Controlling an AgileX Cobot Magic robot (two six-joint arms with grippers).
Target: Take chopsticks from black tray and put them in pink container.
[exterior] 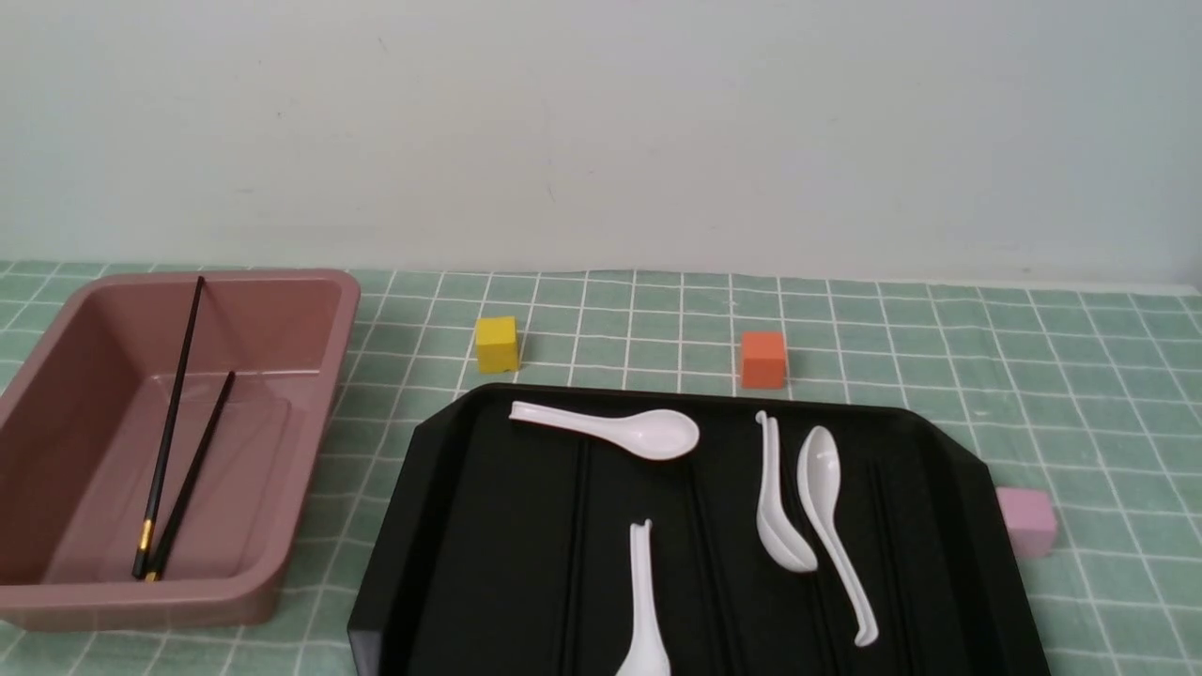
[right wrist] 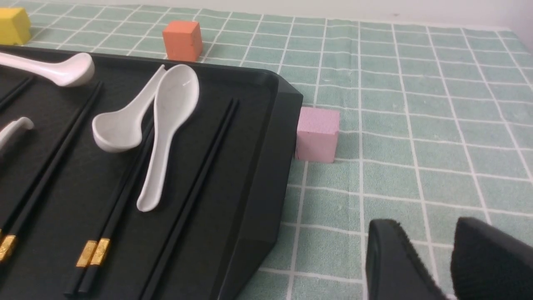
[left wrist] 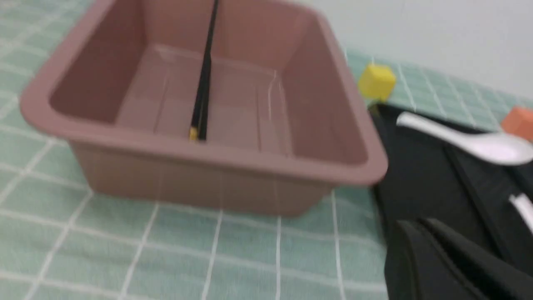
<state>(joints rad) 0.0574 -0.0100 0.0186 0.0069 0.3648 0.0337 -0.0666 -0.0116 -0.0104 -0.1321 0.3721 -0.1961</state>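
Two black chopsticks (exterior: 174, 413) with gold bands lie inside the pink container (exterior: 347, 300) at the left, one leaning on its far wall; the left wrist view shows these chopsticks (left wrist: 206, 75) in the tub (left wrist: 208, 150). More chopsticks (right wrist: 95, 252) lie on the black tray (right wrist: 250, 166), one pair partly under a spoon, another stick (right wrist: 41, 183) beside it. The tray (exterior: 488, 526) fills the middle of the front view. My left gripper (left wrist: 416, 223) is shut and empty, over the tray's edge near the tub. My right gripper (right wrist: 427, 223) is open and empty over the cloth beside the tray. Neither gripper shows in the front view.
Several white spoons (exterior: 648, 434) lie on the tray. A yellow cube (exterior: 496, 344) and an orange cube (exterior: 762, 359) stand behind it, and a pale-pink cube (right wrist: 317, 133) touches its right side. A green checked cloth covers the table, with a wall behind.
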